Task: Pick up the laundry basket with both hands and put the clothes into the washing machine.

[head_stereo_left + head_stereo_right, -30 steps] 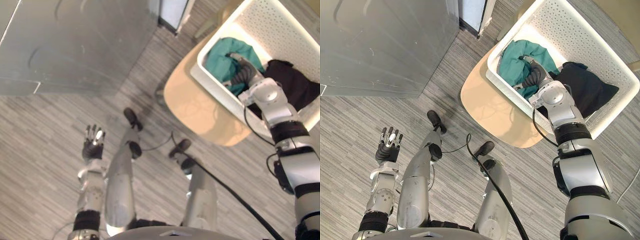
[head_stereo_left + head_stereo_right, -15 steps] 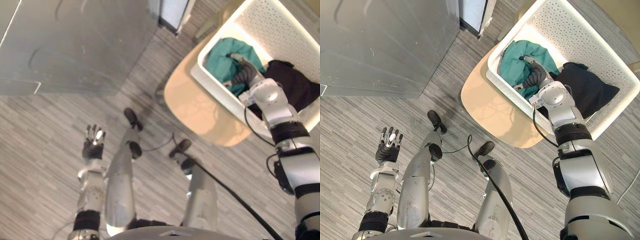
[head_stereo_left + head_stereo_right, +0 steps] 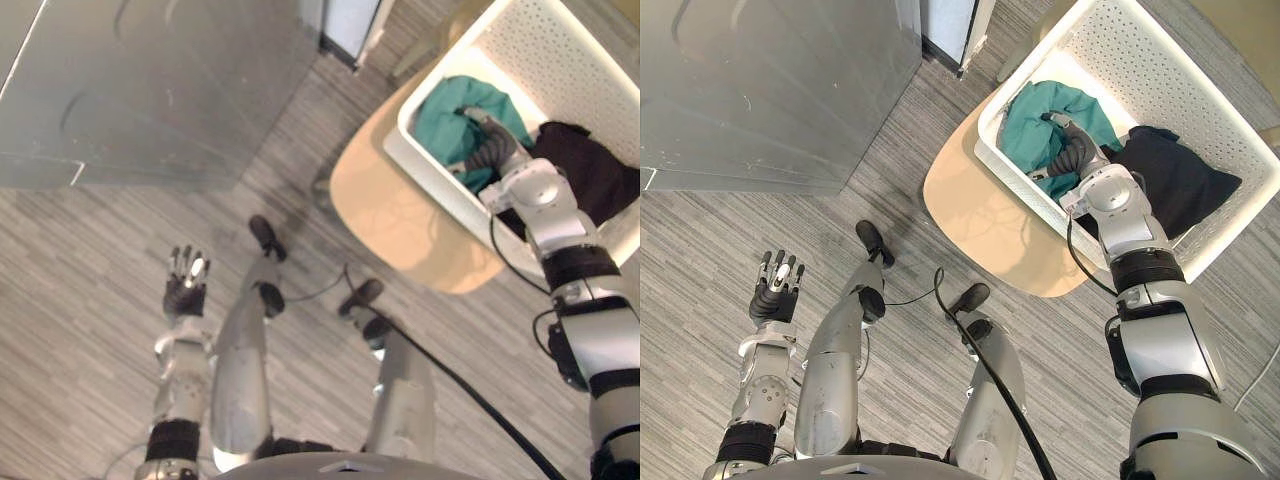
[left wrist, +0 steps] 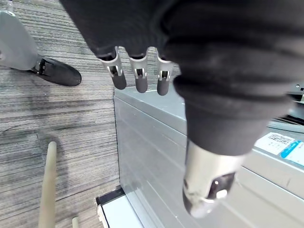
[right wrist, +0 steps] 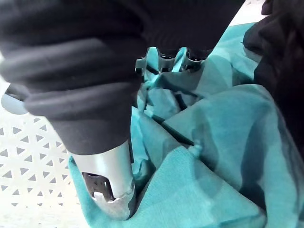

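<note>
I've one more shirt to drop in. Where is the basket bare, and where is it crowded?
Bare: the far side of the basket, between its walls and the teal cloth. Crowded: the near side, with the black cloth and the right hand on the teal cloth. The table is bare on the robot's side.

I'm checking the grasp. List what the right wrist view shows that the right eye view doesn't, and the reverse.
Right wrist view adds: up close, the right hand sunk into folds of the teal garment, beside the laundry basket wall with triangular holes. Right eye view adds: the basket resting on a tan round table, the grey machine, and the open left hand over the floor. Both: teal garment, black garment, basket, right hand.
</note>
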Tool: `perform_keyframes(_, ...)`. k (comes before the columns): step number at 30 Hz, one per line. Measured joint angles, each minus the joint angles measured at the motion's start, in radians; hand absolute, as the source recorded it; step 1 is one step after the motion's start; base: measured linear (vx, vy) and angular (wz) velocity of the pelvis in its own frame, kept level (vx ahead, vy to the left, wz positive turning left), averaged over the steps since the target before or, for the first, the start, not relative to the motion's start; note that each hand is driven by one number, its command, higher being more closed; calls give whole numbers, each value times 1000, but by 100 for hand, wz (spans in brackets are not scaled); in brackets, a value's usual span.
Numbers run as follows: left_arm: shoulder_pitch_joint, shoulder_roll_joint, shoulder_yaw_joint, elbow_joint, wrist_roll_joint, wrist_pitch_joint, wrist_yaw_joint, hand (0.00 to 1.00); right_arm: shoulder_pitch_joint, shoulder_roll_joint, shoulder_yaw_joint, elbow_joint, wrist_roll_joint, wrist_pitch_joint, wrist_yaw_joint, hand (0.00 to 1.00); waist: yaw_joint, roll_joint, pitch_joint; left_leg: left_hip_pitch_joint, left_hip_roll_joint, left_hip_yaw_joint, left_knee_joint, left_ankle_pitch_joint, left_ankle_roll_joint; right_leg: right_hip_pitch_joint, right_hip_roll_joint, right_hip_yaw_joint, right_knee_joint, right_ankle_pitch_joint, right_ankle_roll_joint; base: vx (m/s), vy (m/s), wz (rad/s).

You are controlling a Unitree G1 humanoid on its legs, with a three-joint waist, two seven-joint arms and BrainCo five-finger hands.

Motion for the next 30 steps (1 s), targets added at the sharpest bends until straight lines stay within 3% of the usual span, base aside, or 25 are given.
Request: perform_keyframes(30,0,0,-1,0,0,0,-1,0,9,1,-15,1,31,4,4,0,-1,1,-2,-9,0,-3,1,0,0,0,-3,-13,6,-1,-1,0,0,0)
